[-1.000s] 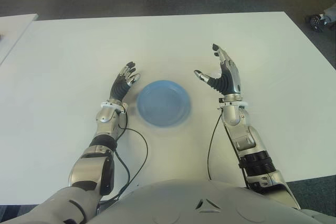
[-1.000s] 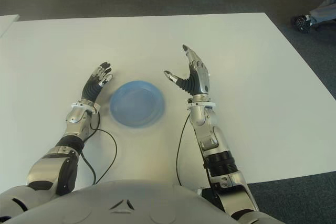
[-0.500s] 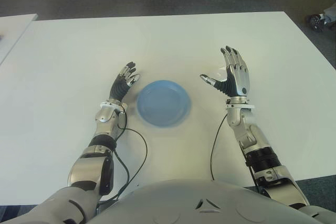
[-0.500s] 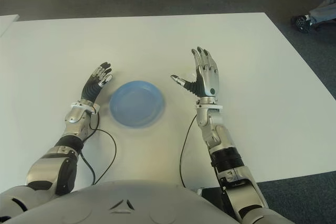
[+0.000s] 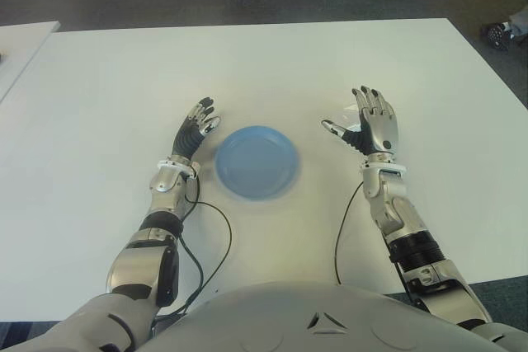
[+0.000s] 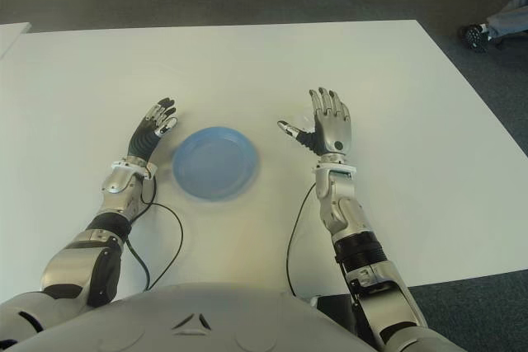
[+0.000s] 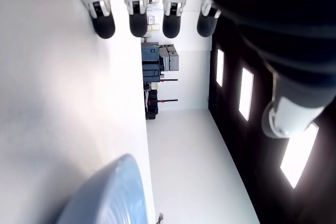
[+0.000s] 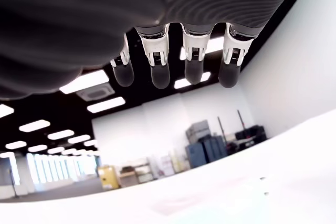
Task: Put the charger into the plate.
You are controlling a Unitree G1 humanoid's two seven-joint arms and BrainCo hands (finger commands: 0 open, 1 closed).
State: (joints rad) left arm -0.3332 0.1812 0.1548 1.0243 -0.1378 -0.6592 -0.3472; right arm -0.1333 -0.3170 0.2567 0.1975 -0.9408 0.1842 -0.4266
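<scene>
A blue plate (image 5: 256, 161) lies on the white table (image 5: 272, 63) in front of me, between my two hands. My left hand (image 5: 202, 117) shows just left of the plate, open, fingers (image 7: 137, 17) stretched over the table with the plate's rim (image 7: 105, 192) close by. My right hand (image 5: 356, 121) is raised to the right of the plate, a palm's width from its rim. It is open with its fingers (image 8: 193, 61) spread and holds nothing. No charger shows plainly in any view.
A second white table (image 5: 16, 47) borders the far left. Black cables (image 5: 223, 237) run from both wrists back toward my body. Dark floor lies beyond the table's far edge, with a person's shoe (image 5: 503, 32) at the upper right.
My right hand has drawn away from the plate to the right, turned its palm more downward and spread its fingers. The left hand and the plate have not moved.
</scene>
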